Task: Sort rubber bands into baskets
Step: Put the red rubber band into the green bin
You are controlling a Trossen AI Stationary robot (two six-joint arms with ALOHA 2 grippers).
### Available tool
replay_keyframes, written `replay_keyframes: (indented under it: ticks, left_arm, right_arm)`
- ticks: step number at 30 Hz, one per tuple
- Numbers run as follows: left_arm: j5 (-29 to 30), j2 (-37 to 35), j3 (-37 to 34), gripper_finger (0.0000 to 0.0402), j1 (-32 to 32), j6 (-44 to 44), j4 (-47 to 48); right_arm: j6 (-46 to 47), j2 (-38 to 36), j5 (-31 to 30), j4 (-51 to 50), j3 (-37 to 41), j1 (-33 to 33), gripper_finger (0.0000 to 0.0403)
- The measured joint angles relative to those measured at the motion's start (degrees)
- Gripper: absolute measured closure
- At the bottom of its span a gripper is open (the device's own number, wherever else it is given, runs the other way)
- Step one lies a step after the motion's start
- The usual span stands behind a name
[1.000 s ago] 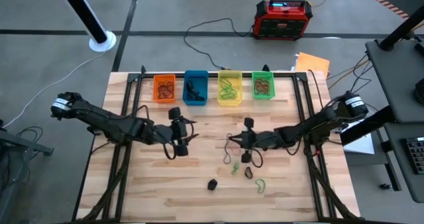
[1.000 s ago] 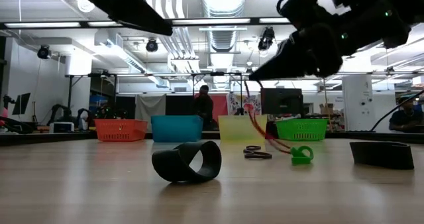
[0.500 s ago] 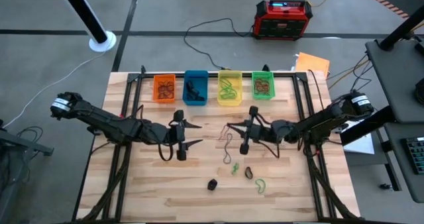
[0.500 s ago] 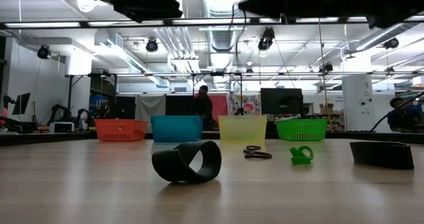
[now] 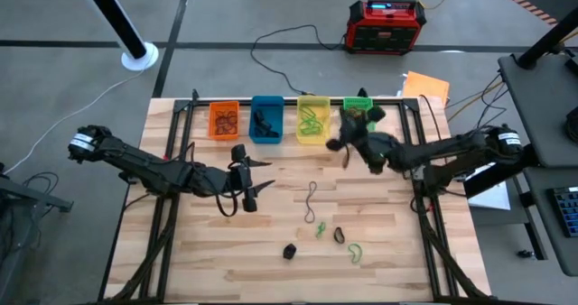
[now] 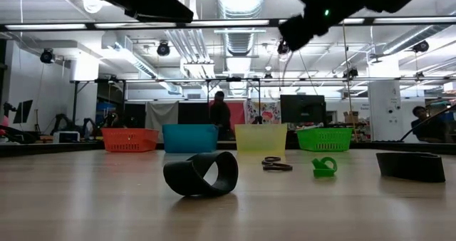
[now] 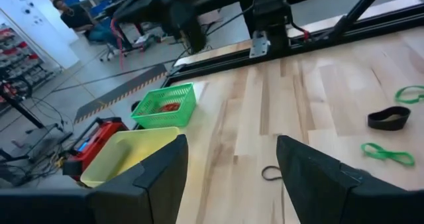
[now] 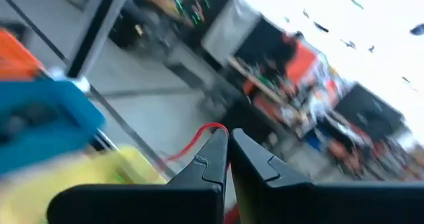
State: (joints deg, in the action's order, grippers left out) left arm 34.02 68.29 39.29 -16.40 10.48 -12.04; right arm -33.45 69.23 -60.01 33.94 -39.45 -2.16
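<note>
The right end effector point(image 5: 338, 146), clenched on a thin red rubber band point(image 8: 199, 136), hangs above the far side of the wooden desk point(image 5: 199, 260), between the small yellow plastic basket point(image 5: 312, 121) and the small green plastic basket point(image 5: 358, 107). The left end effector point(image 5: 256, 177) is released with nothing in it over the desk's left-middle. More loose rubber bands point(image 5: 336, 236), green and black, lie on the desk nearer the front; the orange basket point(image 5: 223, 120) and blue basket point(image 5: 265, 119) complete the far row.
</note>
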Motion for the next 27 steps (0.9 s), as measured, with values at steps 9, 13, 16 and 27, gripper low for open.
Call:
replay_keyframes:
  ticks: [9,13,16,27]
  left_arm:
    - [0.0,0.0,0.0,0.0187,0.0,-0.4,-0.5]
    - [0.0,0.0,0.0,0.0187,0.0,-0.4,-0.5]
    - [0.0,0.0,0.0,0.0187,0.0,-0.4,-0.5]
    - [0.0,0.0,0.0,0.0187,0.0,-0.5,-0.5]
  right_arm:
    - [19.1,0.2,1.8,-18.0,-0.6,-16.8,0.0394]
    - [28.5,0.2,10.7,-24.7,-0.6,-22.3,0.0394]
    - [35.1,0.2,13.3,-30.0,-0.6,-25.6,0.0394]
    - [46.4,0.2,24.5,-36.4,-0.6,-30.3,0.0393]
